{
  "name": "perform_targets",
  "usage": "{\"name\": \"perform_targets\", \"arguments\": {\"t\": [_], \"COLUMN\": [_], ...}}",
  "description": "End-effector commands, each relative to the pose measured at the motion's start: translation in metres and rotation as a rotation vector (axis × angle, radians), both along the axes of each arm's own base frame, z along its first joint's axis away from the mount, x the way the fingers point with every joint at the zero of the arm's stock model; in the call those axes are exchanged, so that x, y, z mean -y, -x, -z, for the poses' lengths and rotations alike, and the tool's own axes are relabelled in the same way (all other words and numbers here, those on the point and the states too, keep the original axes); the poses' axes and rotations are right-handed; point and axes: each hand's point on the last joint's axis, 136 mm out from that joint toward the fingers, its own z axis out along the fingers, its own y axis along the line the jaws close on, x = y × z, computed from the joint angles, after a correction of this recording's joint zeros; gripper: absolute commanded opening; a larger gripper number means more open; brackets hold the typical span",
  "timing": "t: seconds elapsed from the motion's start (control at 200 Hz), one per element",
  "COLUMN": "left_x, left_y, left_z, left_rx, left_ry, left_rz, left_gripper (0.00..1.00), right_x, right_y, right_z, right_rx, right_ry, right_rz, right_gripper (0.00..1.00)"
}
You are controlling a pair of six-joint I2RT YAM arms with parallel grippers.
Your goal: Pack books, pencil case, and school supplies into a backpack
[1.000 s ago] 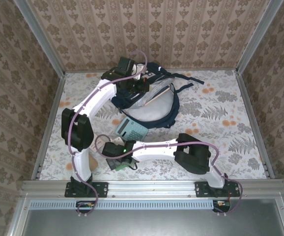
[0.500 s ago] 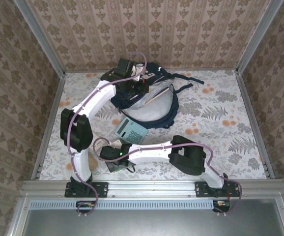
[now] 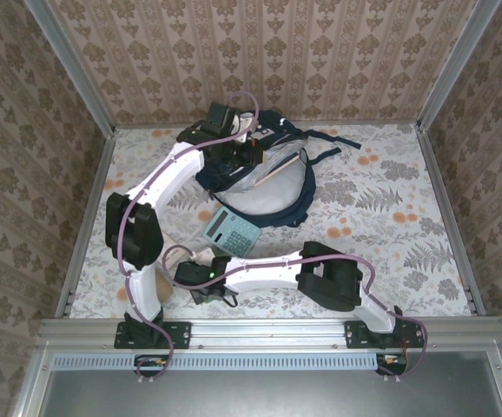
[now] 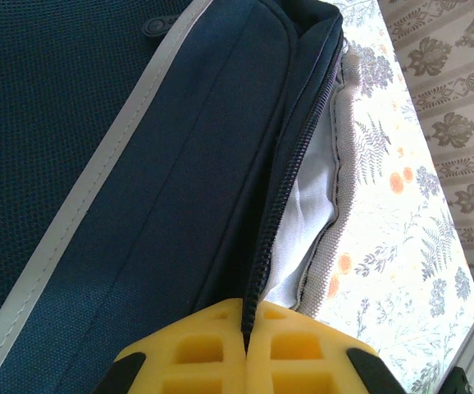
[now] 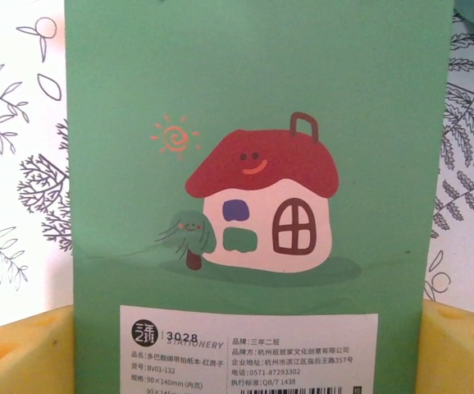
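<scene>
Overhead and wrist views of my work cell. The table [image 3: 381, 217] is covered with a white cloth printed with grey ferns and orange blossoms. Walls [image 3: 320, 52] papered in a beige damask pattern close it on three sides, with aluminium posts [image 3: 73, 65] at the far corners and a metal rail [image 3: 268, 330] along the near edge. The navy backpack [image 3: 264, 169] lies at the far middle of the table, its main compartment gaping and its pale grey lining showing. My left gripper [image 4: 245, 336] is clenched on the backpack's zipper edge at the rim of that opening, its yellow pads [image 4: 196, 357] pressed together over the zip teeth. The light blue calculator [image 3: 231, 230] lies on the cloth just beside the backpack's near rim. My right gripper [image 5: 245, 361] is low over the cloth near the left arm's base, with its jaws spread wide. The small green book [image 5: 249, 189], with a house drawing and a white label marked 3028, fills the gap between its pads; I cannot tell whether they press on its edges. The book's lower end is cut off by the frame. In the overhead view my left wrist covers the backpack's far-left part. A slim pale strip [image 3: 281, 165] slanting across the opening is too thin to identify. A tan rounded shape [image 3: 166, 282], half hidden beside the left arm's lower link, is too obscured to name with certainty.
</scene>
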Motion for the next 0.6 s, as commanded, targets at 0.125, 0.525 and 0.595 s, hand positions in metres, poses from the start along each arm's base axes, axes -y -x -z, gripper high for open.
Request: {"name": "perform_targets", "arguments": {"t": [0.125,0.525,0.595], "left_x": [-0.012,-0.016,-0.016], "left_y": [-0.002,-0.008,-0.010], "left_z": [-0.029,-0.045,-0.049], "left_rx": [0.065,0.086,0.090], "left_ry": [0.016,0.032,0.036], "left_rz": [-0.012,-0.019,-0.022], "left_gripper": [0.00,0.00,0.00], "right_x": [0.018,0.073,0.086], "right_y": [-0.004,-0.023,-0.029], "right_z": [-0.041,-0.120,-0.129], "right_rx": [0.094,0.228,0.242], "right_ry": [-0.015,-0.059,-0.065], "right_rz": [-0.016,0.040,0.057], "right_gripper": [0.87,0.86,0.86]}}
